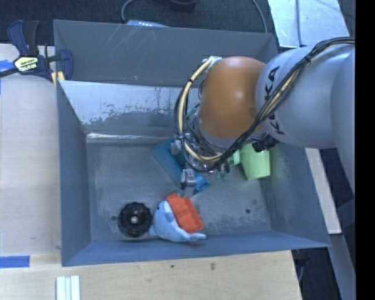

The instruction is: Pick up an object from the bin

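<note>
Nearest the front wall of the grey bin [72,167], a black round thing [134,219] like a small wheel or cap lies flat on the floor, and just beside it to the right is a light-blue soft toy [170,227] with an orange patch [187,214] on its upper side; the two sit close, perhaps touching. Just behind the toy, about the middle of the floor, the gripper [187,180] points down over the lower right end of a flat blue piece [167,157], and whether it is spread or pressed together cannot be told, since the wrist hides most of it. The blue piece is thin, with straight edges and a sharp corner toward the left. It lies flat, or nearly so, on the floor. Its long axis runs on a slant from the back left toward the front right, where a small bit of the same blue shows just right of the gripper. Whether the gripper touches it is unclear. To the right, near the right wall, lies a pale green block [257,164], partly under the wrist. Above it all the rounded orange cover [231,99] of the wrist tilts downward, looped with yellow and black cables [186,99], and the thick grey arm [312,99] comes in over the right rim
</note>
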### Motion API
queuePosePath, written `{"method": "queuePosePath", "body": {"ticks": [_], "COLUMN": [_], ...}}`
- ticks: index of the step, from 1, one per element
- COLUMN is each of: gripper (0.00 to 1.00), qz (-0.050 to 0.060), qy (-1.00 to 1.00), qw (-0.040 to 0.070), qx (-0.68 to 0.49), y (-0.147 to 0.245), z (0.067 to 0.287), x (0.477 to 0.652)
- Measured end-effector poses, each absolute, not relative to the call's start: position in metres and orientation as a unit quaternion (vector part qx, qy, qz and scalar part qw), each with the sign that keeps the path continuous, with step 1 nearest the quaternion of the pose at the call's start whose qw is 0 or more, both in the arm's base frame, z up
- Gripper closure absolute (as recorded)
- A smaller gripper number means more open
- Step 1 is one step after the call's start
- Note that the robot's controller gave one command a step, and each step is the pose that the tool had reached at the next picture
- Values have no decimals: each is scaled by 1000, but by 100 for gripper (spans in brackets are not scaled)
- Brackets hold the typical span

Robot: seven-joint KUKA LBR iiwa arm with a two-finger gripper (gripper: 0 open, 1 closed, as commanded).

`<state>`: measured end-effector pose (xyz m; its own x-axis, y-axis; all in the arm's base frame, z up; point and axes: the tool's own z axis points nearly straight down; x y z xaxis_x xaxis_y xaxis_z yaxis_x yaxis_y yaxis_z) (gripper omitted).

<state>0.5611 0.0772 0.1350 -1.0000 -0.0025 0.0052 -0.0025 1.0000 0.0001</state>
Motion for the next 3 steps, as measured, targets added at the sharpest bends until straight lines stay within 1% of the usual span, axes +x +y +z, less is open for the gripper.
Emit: {"method": "queuePosePath", "body": {"ticks": [1,2,3], "gripper": [0,0,0], "qz": [0,0,0], "qy": [-1000,-1000,-1000], "qw": [2,-3,6], "qx": [1,29,24], "y": [77,74,72], "z": [137,122,150], "x": [561,539,515]}}
